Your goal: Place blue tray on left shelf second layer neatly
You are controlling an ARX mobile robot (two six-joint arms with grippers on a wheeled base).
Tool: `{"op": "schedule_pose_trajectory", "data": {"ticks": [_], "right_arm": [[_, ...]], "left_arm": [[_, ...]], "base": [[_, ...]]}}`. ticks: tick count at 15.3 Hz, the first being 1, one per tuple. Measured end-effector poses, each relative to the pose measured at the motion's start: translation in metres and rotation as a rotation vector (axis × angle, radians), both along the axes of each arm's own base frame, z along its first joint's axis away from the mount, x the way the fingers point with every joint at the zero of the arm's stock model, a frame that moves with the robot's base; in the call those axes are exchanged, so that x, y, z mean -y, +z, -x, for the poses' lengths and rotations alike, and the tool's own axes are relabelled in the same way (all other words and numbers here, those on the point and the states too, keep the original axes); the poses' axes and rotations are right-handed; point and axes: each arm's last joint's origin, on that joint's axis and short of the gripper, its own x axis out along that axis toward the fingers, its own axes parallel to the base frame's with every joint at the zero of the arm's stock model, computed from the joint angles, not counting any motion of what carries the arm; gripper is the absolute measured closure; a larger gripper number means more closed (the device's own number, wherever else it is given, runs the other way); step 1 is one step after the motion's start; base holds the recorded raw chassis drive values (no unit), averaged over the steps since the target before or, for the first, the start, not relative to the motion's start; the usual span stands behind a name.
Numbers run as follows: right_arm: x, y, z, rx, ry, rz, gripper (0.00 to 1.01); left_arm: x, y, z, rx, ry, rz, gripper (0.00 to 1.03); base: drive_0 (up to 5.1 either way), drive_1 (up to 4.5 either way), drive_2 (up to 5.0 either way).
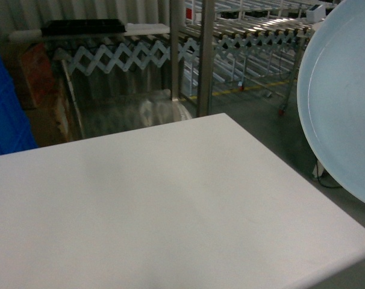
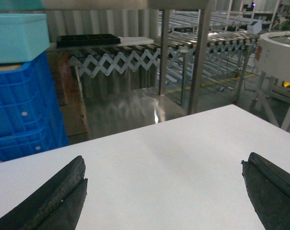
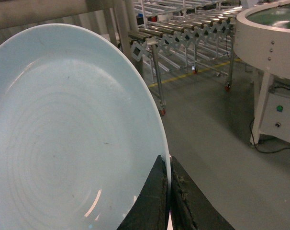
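One blue tray [image 3: 63, 139] — rim pinched in right end effector [image 3: 168, 191]; left end effector [image 2: 164, 191] wide open, empty.

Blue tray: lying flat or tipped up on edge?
Tipped up. The blue tray stands near vertical, its rim pinched by the right gripper, off the white table.

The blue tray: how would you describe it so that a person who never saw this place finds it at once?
Start from the white table and look past its right edge. There the right gripper pinches the rim of the blue tray, held up on edge in the air. It is pale, round and glossy, unlike the dark blue ribbed crates at left.
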Motion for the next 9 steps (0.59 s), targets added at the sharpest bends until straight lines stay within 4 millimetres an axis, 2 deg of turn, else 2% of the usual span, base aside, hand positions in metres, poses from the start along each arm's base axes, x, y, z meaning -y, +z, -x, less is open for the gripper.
{"op": "schedule_pose_trajectory", "data": {"ticks": [9], "right_arm": [[0.0,-0.0004,-0.0001,-0.003,0.0,0.0,0.99]], "left_arm": [[0.0,-0.0001,0.0,-0.001,-0.001,0.0,0.05]], "base": [[3.6,-3.75,-3.7]]}}
